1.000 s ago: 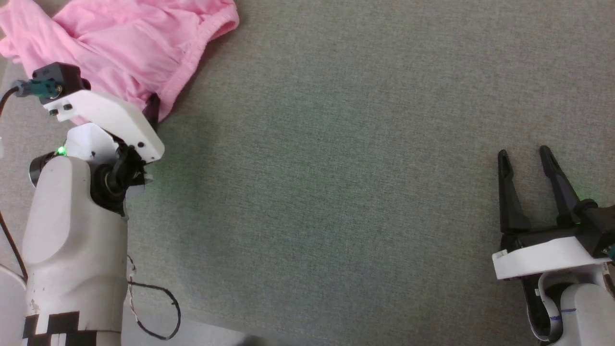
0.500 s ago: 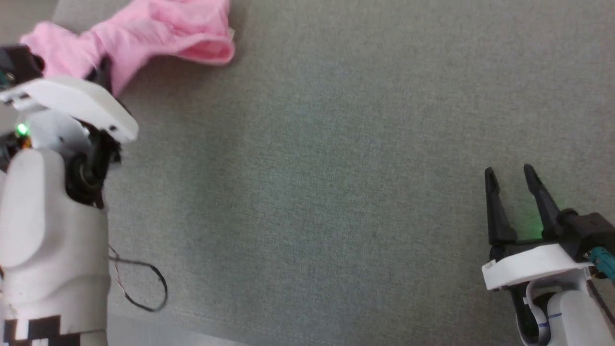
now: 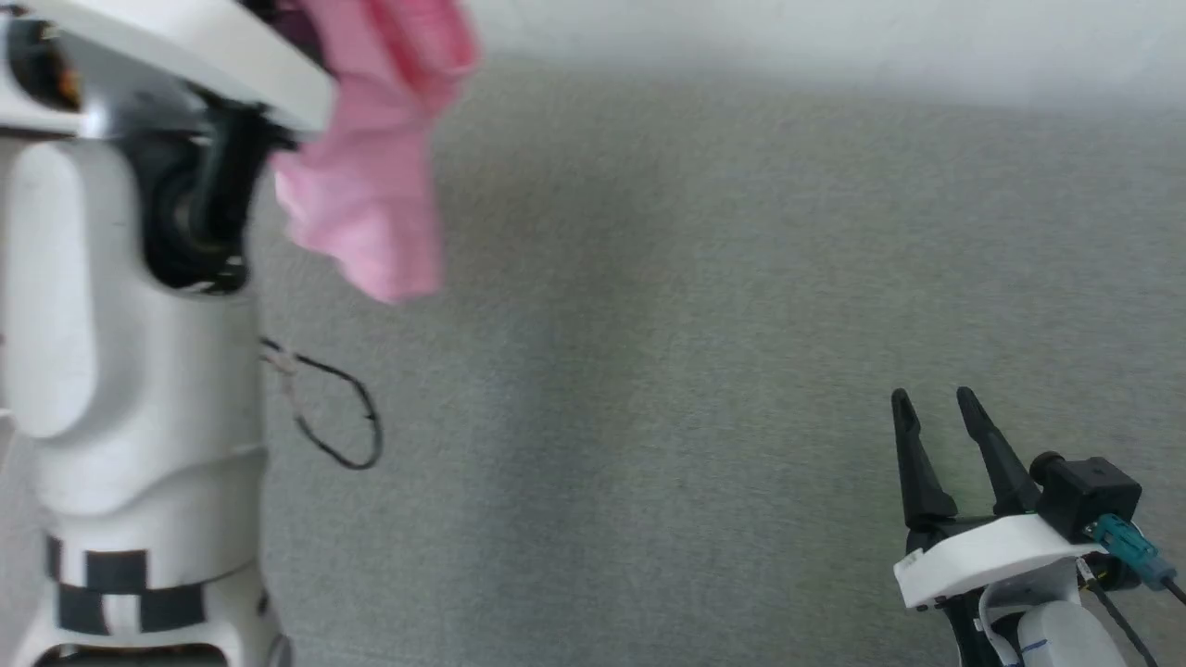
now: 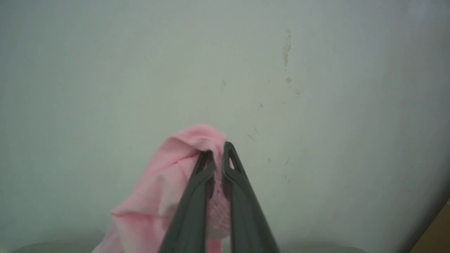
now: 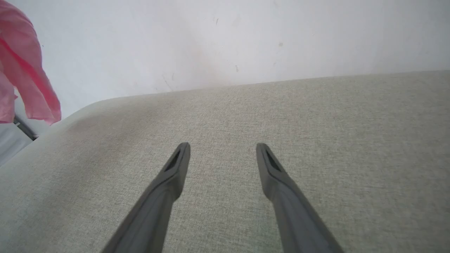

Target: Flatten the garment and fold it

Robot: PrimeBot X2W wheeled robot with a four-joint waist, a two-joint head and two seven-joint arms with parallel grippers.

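Note:
The light pink garment point(image 3: 371, 176) hangs in the air at the upper left of the head view, off the grey surface. In the left wrist view my left gripper point(image 4: 217, 151) is shut on a bunched fold of the garment point(image 4: 165, 189), which droops to the left of the fingers. The left gripper's fingertips are beyond the top edge of the head view. My right gripper point(image 3: 931, 400) stands open at the lower right, nothing between its fingers point(image 5: 177, 165). The right wrist view catches a pink edge of the garment point(image 5: 24, 80) at far left.
A grey fabric-covered table point(image 3: 695, 324) spreads beneath both arms, its far edge meeting a pale wall point(image 3: 834, 37). A loose black cable loop point(image 3: 334, 408) hangs beside my left forearm point(image 3: 120, 306). The table's rounded corner point(image 5: 77, 112) lies at the left in the right wrist view.
My left gripper has risen, lifting the garment off the table so it now hangs free. The head view has tilted up toward the wall. The right gripper stays open.

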